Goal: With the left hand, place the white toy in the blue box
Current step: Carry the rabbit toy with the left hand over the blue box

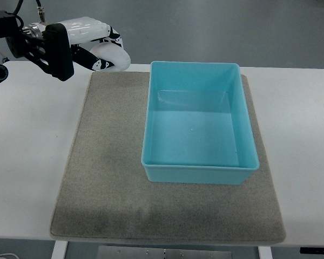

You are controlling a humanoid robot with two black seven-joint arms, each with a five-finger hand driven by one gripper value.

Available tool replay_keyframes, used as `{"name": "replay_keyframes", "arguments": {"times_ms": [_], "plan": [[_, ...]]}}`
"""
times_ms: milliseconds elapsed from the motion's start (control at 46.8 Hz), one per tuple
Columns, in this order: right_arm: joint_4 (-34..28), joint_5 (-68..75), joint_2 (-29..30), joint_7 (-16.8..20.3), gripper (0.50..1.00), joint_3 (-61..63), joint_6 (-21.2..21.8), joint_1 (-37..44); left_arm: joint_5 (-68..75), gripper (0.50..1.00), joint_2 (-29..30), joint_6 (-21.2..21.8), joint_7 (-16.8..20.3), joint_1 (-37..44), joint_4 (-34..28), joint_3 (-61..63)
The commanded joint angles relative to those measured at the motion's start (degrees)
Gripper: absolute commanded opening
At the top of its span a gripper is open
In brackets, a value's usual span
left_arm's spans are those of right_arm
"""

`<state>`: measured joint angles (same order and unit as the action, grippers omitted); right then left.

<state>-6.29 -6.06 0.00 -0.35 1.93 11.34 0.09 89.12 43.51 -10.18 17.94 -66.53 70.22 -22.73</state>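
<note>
Left robot hand (100, 46) sits at the tabletop's (27, 140) far-left edge, fingers curled around the white toy. The open light-blue rectangular plastic box (151, 129) on the grey felt mat (102, 178) lies to the hand's right and nearer the robot, long axis running away from it.

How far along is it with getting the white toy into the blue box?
Done: the left hand has the white toy grasped, near the table's far left. In hand: carrying it, not yet over the blue box. Left: moving it above the box, which looks empty, and releasing.

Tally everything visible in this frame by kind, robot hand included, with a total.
Blue box: 1, nothing inside
White toy: 1, held in the left hand
Grey mat: 1
White table: 1
Left hand: 1
Total: 5
</note>
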Motion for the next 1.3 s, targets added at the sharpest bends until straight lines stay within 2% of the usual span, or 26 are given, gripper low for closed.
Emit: {"name": "replay_keyframes", "arguments": {"times_ms": [0,321,706,1048,1283], "plan": [[0.0,0.0,0.0,0.0,0.936,0.0,0.0,0.0,0.0,0.500,0.0,-0.1,0.0,-0.5,1.1,0.1],[0.0,0.0,0.0,0.0,0.936,0.0,0.0,0.0,-0.1,0.500,-1.9,-0.5,0.0,-2.3,3.9,0.4],[0.1,0.0,0.0,0.0,0.936,0.0,0.0,0.0,-0.4,0.500,-7.4,-0.6,-0.1,-4.2,4.0,3.2],[0.1,0.0,0.0,0.0,0.936,0.0,0.0,0.0,-0.4,0.500,-12.2,-0.6,-0.2,-4.1,3.2,6.0],[0.0,0.0,0.0,0.0,0.936,0.0,0.0,0.0,-0.3,0.500,-15.9,-0.6,-0.2,-3.8,-0.1,7.5]]}}
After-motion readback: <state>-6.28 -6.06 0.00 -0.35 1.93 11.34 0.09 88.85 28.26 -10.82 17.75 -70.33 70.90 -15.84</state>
